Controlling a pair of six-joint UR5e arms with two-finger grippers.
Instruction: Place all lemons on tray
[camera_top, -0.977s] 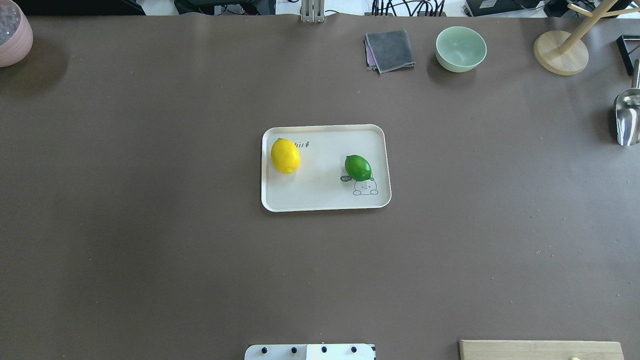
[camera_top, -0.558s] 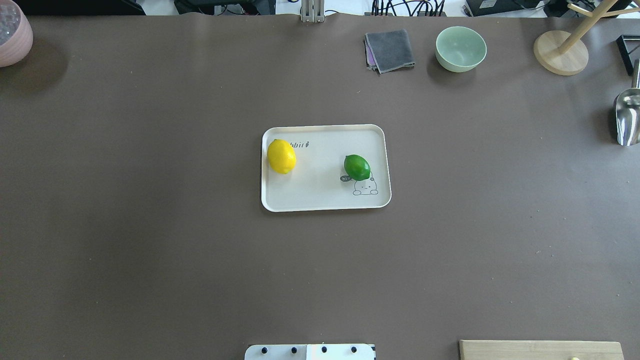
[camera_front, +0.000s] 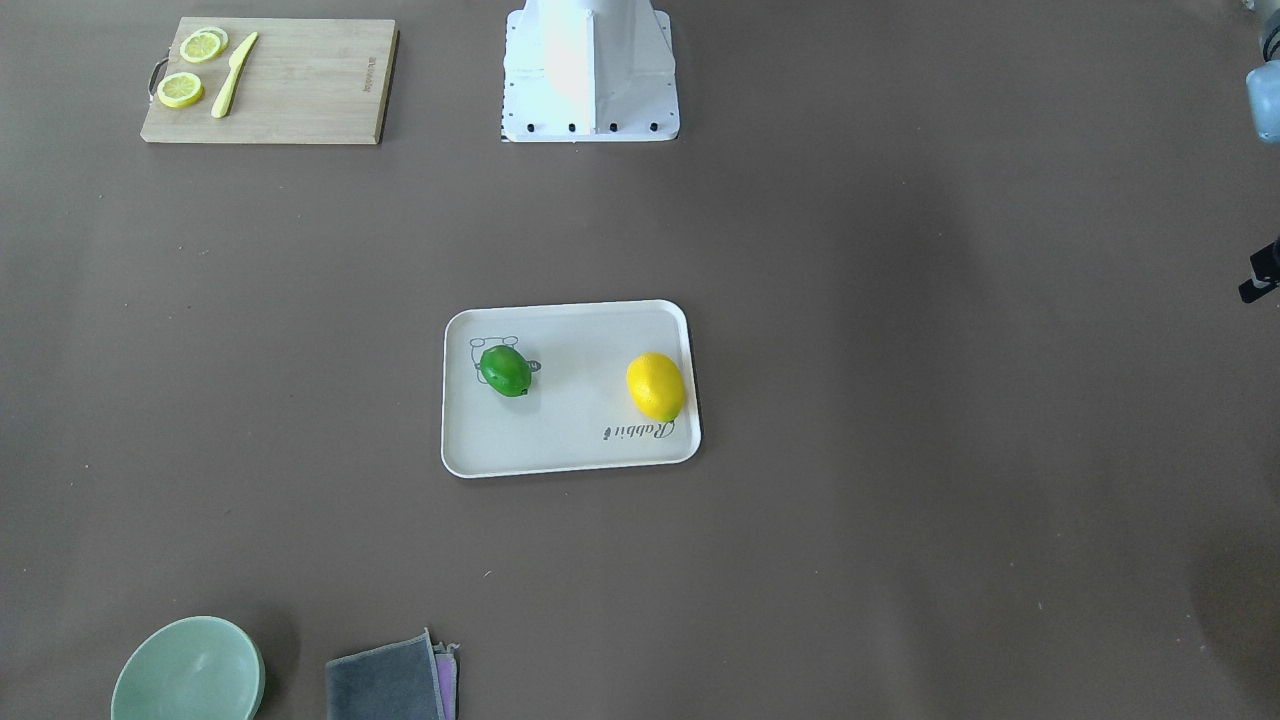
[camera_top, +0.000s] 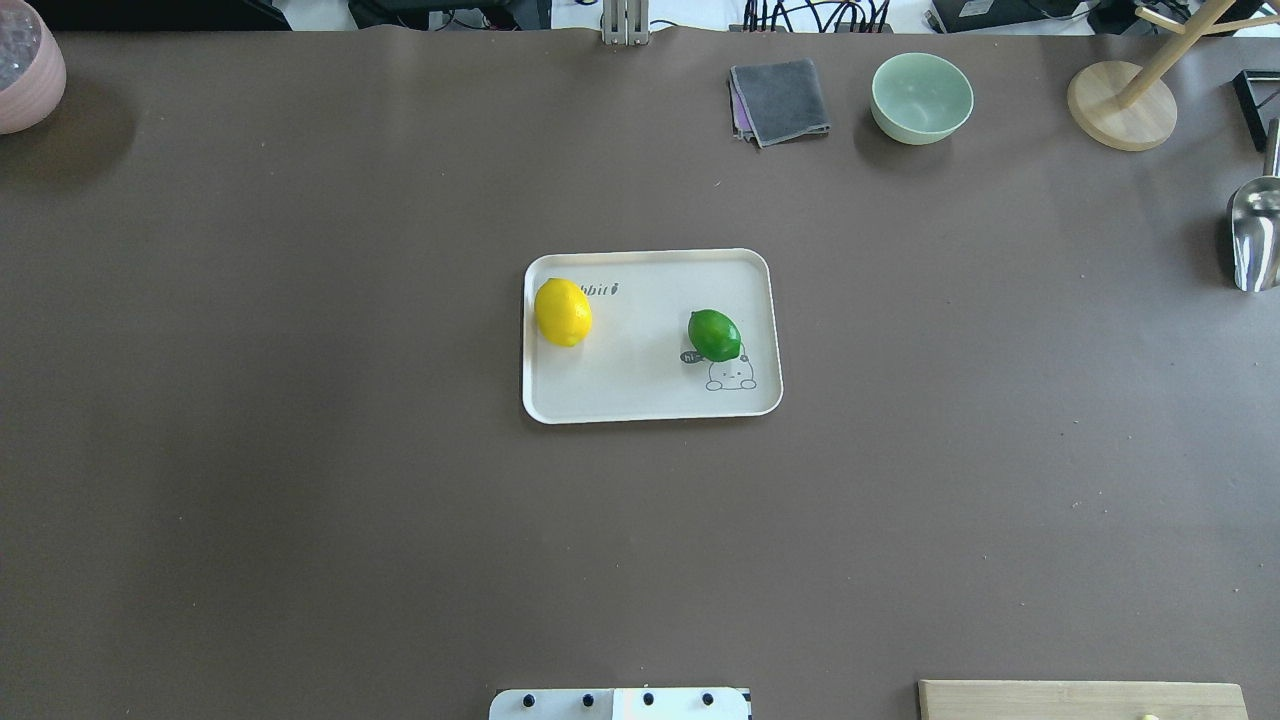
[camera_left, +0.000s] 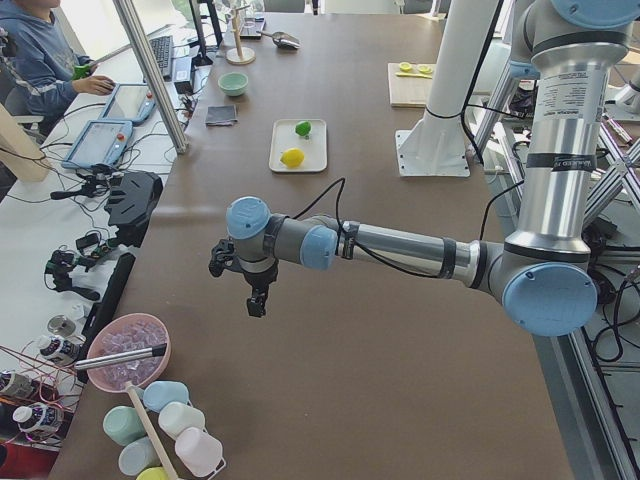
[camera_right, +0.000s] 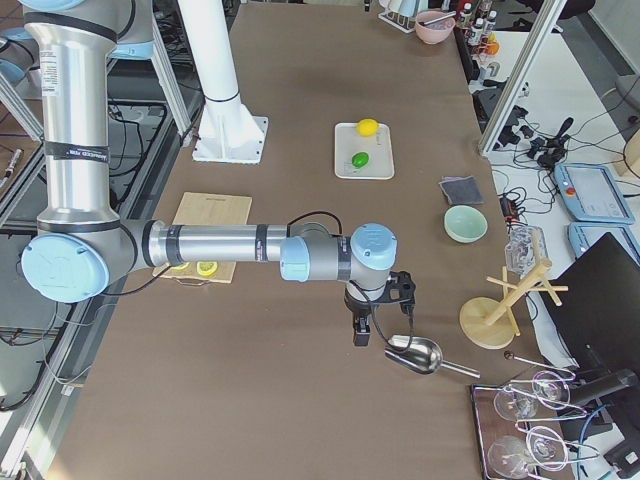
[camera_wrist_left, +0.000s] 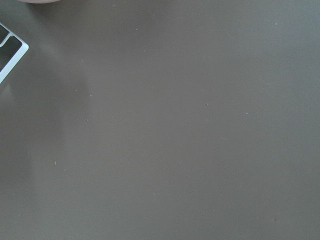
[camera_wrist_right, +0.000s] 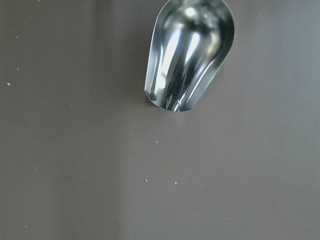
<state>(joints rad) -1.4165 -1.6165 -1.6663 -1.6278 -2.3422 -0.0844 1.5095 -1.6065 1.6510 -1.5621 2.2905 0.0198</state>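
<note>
A: Off-white tray (camera_top: 640, 385) unmoved, mid-frame overhead; grippers?
B: Only side views show left gripper (camera_left: 257, 303) and right gripper (camera_right: 361, 334); open or closed, cannot tell.
A: Lemons?
B: Yellow lemon (camera_top: 563, 313) has rolled slightly toward the tray's frame-left rim; green lemon (camera_top: 714, 335) stayed right, touching the drawing (camera_top: 732, 376).

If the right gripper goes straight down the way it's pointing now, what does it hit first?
Most likely bare table. The right gripper points down beside the metal scoop, whose open mouth lies just off that line. Depth is hard to judge, so the clearance may be slim.
</note>
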